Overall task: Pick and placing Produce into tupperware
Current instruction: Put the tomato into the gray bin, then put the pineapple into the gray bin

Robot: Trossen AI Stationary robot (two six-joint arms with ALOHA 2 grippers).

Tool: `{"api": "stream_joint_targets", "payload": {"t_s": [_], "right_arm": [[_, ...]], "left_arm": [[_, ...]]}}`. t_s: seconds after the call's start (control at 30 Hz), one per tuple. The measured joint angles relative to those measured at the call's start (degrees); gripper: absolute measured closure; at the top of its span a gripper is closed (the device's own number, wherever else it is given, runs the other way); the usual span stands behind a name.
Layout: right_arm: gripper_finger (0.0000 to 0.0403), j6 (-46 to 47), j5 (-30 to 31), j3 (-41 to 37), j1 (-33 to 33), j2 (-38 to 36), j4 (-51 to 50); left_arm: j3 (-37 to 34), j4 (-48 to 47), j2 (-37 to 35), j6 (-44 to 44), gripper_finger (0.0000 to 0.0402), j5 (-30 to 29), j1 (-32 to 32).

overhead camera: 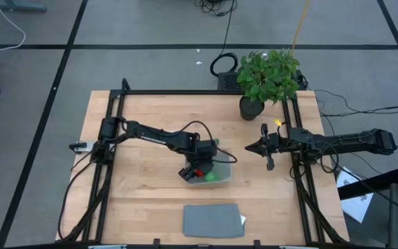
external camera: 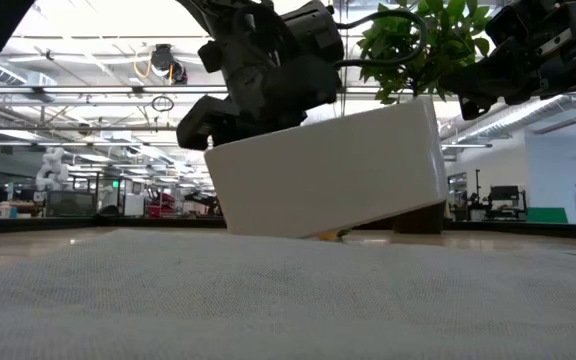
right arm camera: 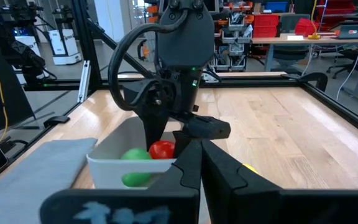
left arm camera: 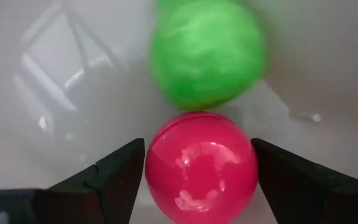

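Observation:
The clear tupperware [overhead camera: 220,169] stands mid-table. The green round piece [left arm camera: 207,53] lies inside it, on its floor. My left gripper [left arm camera: 197,177] reaches down into the tupperware and is part open around the red round piece [left arm camera: 201,168], just beside the green one. The right wrist view shows the red piece [right arm camera: 161,149] near rim height. Only a sliver of a yellow piece [right arm camera: 248,168] shows, on the wood beside the tupperware [right arm camera: 135,171]. My right gripper [overhead camera: 249,147] hovers shut to the right of the tupperware, touching nothing. My left gripper straddles the red round piece across its widest part [left arm camera: 157,171], one finger on each side. The fingers [right arm camera: 154,134] come from above, slanting down into the tupperware. I cannot tell whether the piece sits clear of the tupperware's floor or rests on it.
A flat grey cloth [overhead camera: 213,220] lies near the table's near edge, in front of the tupperware. A potted leafy plant [overhead camera: 268,76] stands at the far right, close behind my right arm. Black frame rails [overhead camera: 112,159] run along both sides. Bare wood lies left of the tupperware.

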Motion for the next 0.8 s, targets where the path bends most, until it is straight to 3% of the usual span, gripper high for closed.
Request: {"api": "stream_joint_targets", "payload": {"t_s": [0.2,0.4,0.6,0.8], "right_arm": [[0.0403,0.00,0.00,0.00,0.00,-0.02,0.00],[0.0403,0.01,0.00,0.00,0.01,0.00,0.00],[0.0403,0.59,0.00,0.00,0.02,0.00,0.01],[0.0403,0.66,0.00,0.00,0.00,0.00,0.00]], "left_arm": [[4.91,-5.29,0.11,1.42,0.0108,-6.33,-1.90],[9.68,-8.98,0.05,1.28,0.0108,-7.73,-3.14],[13.17,-14.79,0.00,-2.84,0.0109,-18.16,-4.09],[13.33,-19.84,-0.87,-7.07,0.0164,-22.27,-2.98]]}}
